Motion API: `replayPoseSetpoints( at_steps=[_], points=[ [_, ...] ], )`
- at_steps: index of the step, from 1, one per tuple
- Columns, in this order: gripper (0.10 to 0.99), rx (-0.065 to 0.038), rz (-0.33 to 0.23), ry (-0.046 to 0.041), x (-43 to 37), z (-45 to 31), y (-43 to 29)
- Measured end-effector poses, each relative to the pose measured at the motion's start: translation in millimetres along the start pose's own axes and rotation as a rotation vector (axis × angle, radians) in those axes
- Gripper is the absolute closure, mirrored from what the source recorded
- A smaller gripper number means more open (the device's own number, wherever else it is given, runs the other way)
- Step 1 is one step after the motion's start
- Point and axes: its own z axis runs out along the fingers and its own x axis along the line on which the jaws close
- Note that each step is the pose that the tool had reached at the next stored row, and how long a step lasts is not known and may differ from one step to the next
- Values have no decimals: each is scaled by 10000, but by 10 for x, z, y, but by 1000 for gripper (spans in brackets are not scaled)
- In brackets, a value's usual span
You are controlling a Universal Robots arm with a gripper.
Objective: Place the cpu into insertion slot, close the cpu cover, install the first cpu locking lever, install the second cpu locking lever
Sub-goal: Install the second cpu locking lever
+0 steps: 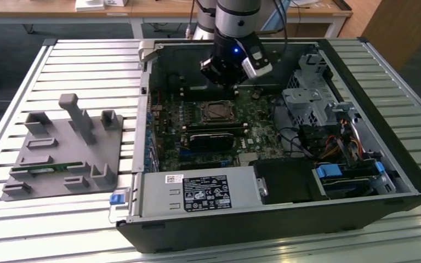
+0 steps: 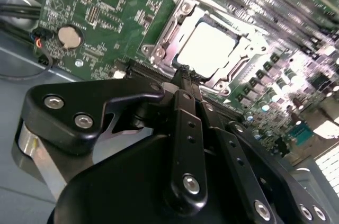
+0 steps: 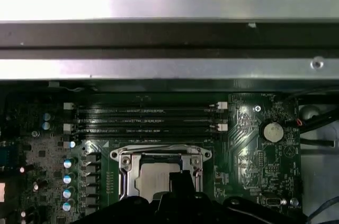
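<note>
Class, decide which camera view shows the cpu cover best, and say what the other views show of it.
The second wrist view: the cpu cover is large and close, its metal frame lying down around the bright cpu. The first wrist view shows it partly behind the gripper. The exterior view shows it small, below the arm.

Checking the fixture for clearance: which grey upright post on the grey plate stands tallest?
The slim grey post near the far edge of the grey fixture plate in the exterior view, between two squat blocks; it rises well above them.
</note>
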Motion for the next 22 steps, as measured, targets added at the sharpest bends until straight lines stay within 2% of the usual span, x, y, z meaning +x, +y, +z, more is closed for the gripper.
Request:
replayPoseSetpoints(
  at_steps=[7, 12, 16, 22],
  points=[
    [980, 0, 0, 5, -5, -12, -193],
    [980, -111, 11, 143, -8, 16, -289],
    [980, -187, 11, 151, -11, 53, -393],
    [980, -197, 12, 156, -6, 62, -514]
  ],
)
